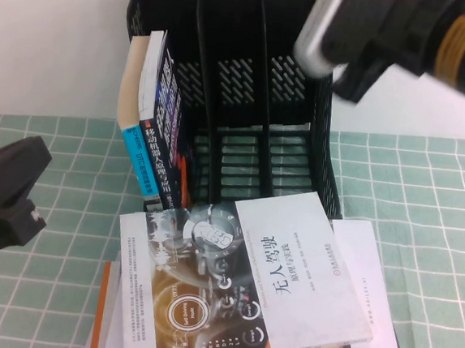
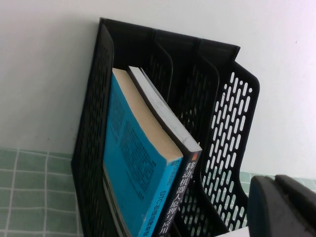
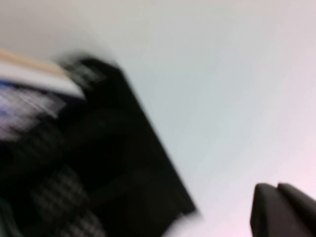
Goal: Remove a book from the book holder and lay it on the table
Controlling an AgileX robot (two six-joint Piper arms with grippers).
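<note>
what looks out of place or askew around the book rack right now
The book lies flat but askew on a white brochure, overhanging the book holder base. Two books lean in its left slot. Left end effector waits at the left; right end effector is raised above the holder.

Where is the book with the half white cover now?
High view: the book lies flat in front of the book holder, on other papers.

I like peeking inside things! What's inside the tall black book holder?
The book holder has two books in its left slot. The other slots look empty; their bottoms hide behind the book lying flat.
</note>
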